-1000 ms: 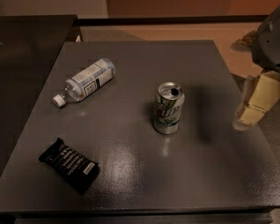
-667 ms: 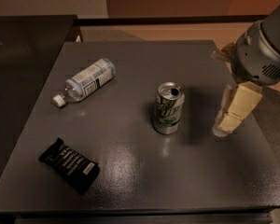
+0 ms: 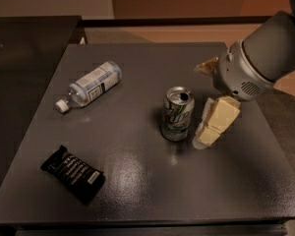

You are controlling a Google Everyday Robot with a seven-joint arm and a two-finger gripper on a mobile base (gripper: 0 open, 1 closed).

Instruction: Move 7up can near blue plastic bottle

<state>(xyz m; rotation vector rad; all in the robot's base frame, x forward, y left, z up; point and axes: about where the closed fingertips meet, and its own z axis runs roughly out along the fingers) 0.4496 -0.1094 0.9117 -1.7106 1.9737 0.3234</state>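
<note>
At the far left of the grey bench (image 3: pixel 137 195) we see 1 flat black snack wrapper (image 3: pixel 73 173), lying near the front edge with its long side running diagonally. Behind it and a little to the right, the blue plastic bottle (image 3: pixel 91 85) lies on its side, with its white cap pointing toward the front left and its pale label facing up. Further right, just past the middle of the bench, the 7up can (image 3: pixel 177 114) stands upright with its silver top and pull-tab showing, well apart from the bottle and free of any grip. Just beside the can's right side is the gripper (image 3: pixel 210 127), a cream-coloured part angled down toward the bench, its lower end close to the can's base. It does not touch the can, and it is spread wide open, and we see nothing held in it. Above it and to the right, the rounded grey arm (image 3: pixel 265 53) reaches in from the upper right corner, over the bench's right edge.
</note>
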